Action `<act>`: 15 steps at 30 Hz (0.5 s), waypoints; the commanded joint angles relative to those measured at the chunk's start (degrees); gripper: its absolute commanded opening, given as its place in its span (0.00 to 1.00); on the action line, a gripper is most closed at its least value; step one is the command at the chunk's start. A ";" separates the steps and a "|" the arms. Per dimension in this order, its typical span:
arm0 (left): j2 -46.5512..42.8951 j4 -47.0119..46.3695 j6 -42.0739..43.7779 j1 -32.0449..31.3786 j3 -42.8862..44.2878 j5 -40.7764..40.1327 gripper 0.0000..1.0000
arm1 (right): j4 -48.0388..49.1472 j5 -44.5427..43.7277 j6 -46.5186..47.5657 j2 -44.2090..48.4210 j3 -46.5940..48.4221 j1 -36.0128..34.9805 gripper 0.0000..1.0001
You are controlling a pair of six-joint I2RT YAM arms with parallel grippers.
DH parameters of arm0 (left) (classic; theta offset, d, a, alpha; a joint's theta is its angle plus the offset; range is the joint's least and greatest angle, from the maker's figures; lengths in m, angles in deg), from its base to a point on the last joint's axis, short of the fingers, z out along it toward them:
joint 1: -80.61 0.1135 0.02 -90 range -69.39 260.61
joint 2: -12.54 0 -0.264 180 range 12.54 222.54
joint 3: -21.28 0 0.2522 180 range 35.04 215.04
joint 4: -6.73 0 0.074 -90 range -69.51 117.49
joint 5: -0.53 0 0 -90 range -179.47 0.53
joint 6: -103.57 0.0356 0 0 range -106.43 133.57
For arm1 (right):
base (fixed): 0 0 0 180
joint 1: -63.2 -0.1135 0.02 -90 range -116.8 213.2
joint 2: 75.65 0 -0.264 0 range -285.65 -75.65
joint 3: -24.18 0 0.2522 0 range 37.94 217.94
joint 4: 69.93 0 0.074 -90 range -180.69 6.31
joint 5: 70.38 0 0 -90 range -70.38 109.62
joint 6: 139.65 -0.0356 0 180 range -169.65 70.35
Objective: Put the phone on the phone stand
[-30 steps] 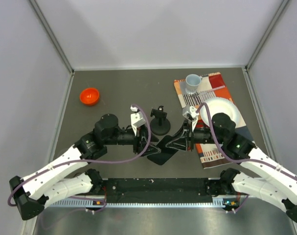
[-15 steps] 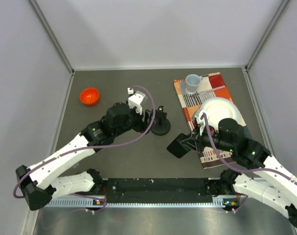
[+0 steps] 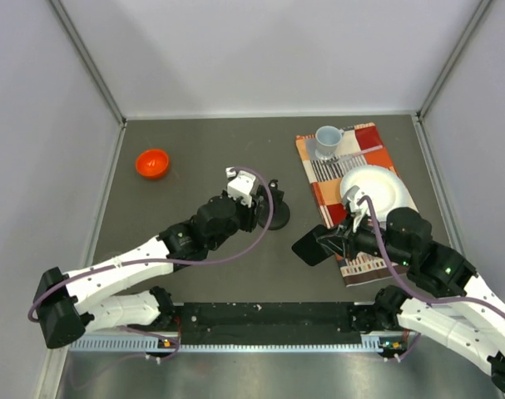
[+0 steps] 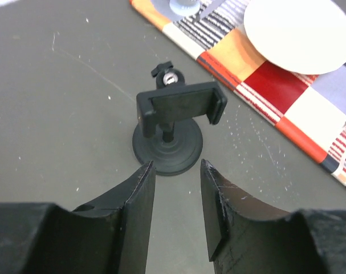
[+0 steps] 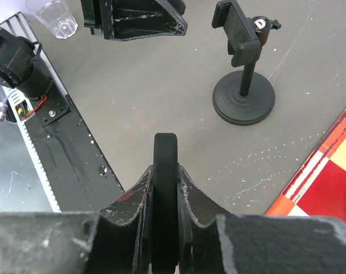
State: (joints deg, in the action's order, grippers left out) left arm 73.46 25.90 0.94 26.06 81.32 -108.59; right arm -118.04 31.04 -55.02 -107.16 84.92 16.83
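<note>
The phone (image 3: 312, 246) hangs off the table, seen edge-on as a black bar (image 5: 165, 171) in the right wrist view. My right gripper (image 3: 339, 243) (image 5: 165, 177) is shut on it. The phone stand (image 4: 174, 123) (image 5: 244, 94) is upright to the phone's far left. Its clamp cradle is empty. In the top view the stand's disc base (image 3: 279, 218) and the top of its clamp show past my left arm. My left gripper (image 3: 263, 213) (image 4: 175, 165) sits well above the table, just in front of that base. Its jaws stand apart with only bare table between them.
An orange bowl (image 3: 152, 163) sits at the far left. A checked cloth (image 3: 321, 173) (image 4: 287, 108) at the right carries a white plate (image 3: 374, 189) (image 4: 298, 31) and a pale cup (image 3: 327, 140). A clear glass (image 5: 53, 17) stands by the near rail.
My left gripper has left the phone, swung round to the stand's base and narrowed its jaws. My right gripper has carried the phone a little to the right.
</note>
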 commanded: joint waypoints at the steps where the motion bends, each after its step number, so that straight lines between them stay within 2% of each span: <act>1: 1.38 -11.47 3.48 -1.71 -0.67 -8.48 0.41 | 4.11 0.97 -1.84 1.54 3.56 -0.30 0.00; 3: 5.05 -9.02 3.83 -1.71 2.21 -7.79 0.39 | 4.20 1.06 -1.67 1.45 3.73 -0.30 0.00; 7: 10.08 -2.25 1.99 -1.71 7.41 -8.13 0.26 | 4.46 2.11 -1.75 1.45 3.56 -0.30 0.00; 15: 11.49 -4.09 1.90 -1.09 6.98 -7.60 0.31 | 4.47 2.12 -2.81 3.29 2.33 -0.30 0.00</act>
State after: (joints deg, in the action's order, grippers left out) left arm 84.94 23.67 3.09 24.40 86.39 -115.10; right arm -118.04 32.41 -56.74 -105.61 84.92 16.83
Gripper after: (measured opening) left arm 0.306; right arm 0.148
